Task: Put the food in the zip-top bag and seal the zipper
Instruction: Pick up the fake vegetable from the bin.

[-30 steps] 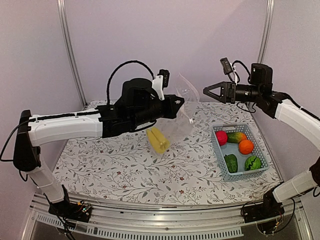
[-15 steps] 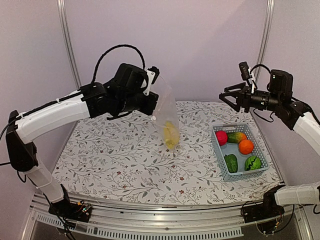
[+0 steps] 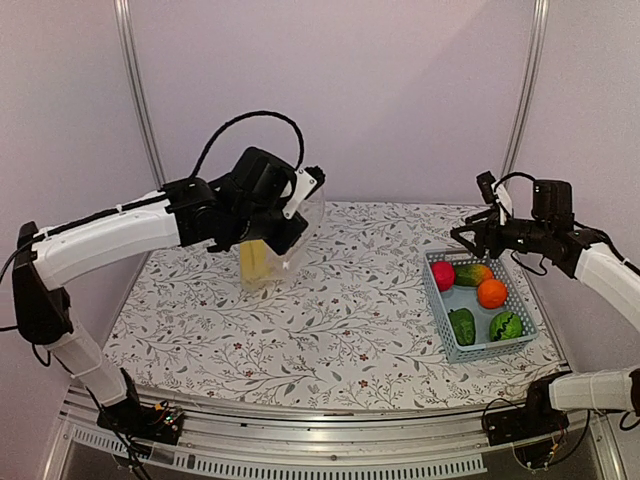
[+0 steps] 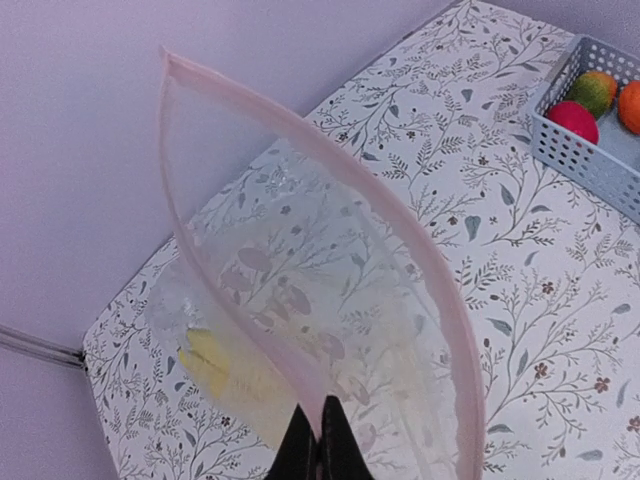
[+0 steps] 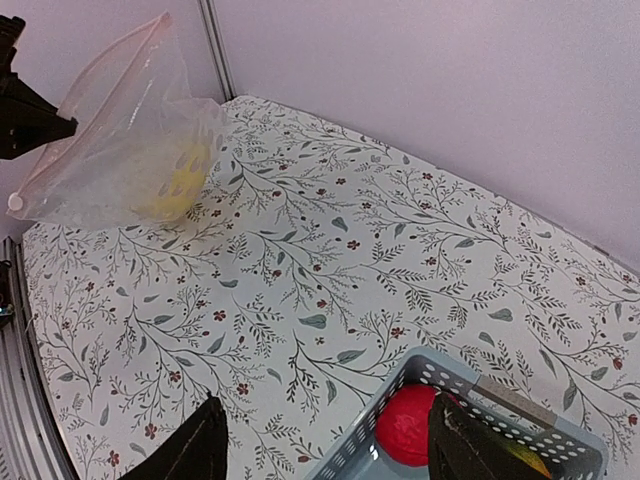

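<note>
The left gripper (image 4: 318, 445) is clamped tight on the zipper (image 4: 405, 255) of the bag (image 4: 300, 290), bananas (image 4: 215, 365) inside, over the table (image 4: 520, 300) at its back left. The right gripper (image 3: 468, 237) hangs wide and empty above the apple (image 5: 408, 425) in the basket (image 3: 437, 300).

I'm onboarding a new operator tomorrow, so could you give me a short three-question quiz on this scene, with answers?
1. True or false: the zip-top bag is sealed.
2. What does the left end effector pinch? A) a red apple B) the bag's mouth edge C) nothing
3. How many toy fruits lie in the blue basket?

Key: 1 false, its mouth gapes open; 2 B; 3 five.
</note>
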